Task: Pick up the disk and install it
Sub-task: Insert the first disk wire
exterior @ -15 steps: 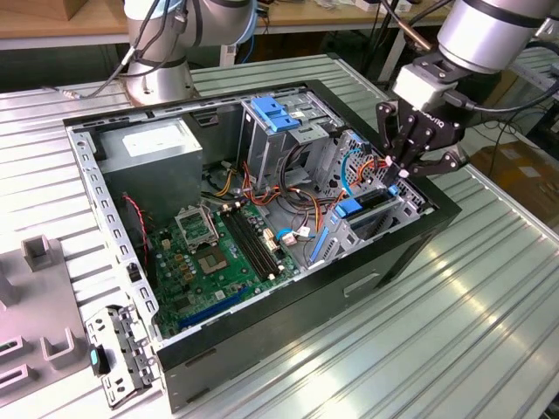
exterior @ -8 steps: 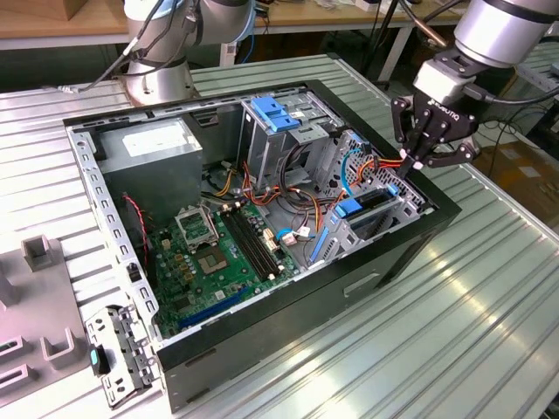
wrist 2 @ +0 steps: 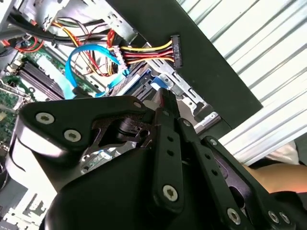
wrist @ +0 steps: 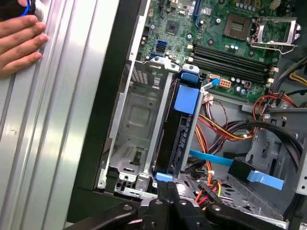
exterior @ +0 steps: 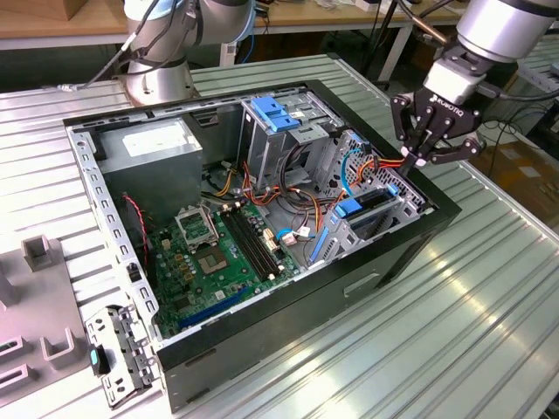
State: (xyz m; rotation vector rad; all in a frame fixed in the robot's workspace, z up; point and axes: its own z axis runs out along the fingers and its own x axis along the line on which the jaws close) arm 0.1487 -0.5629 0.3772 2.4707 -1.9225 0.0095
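The disk [wrist: 180,134] was seen standing on edge inside the drive bay [wrist: 132,115] at the exterior view's right end of the case [exterior: 262,336], its blue rails lodged between the bay's metal walls and its blue tab turned toward the board [exterior: 205,253]. Pick-up was therefore judged to be done and the installing step to be in hand, with the disk nearly or fully seated; how deep it sat could not be told. The gripper [exterior: 412,159] was held over the bay at the case's right wall, and in the first wrist view its fingertips [wrist: 160,189] were seen brought fully together with nothing clasped between them, set at or just beside the disk's outer blue end, as if for pushing; true contact could not be made out. Orange, yellow and blue cables [wrist: 225,129] were bundled just beside the bay on the inner side. Any remaining seating was judged to call for pressure straight along the rails, kept off those cables. A person's hand [wrist: 19,40] was rested on the ribbed table [exterior: 472,305] outside the case.
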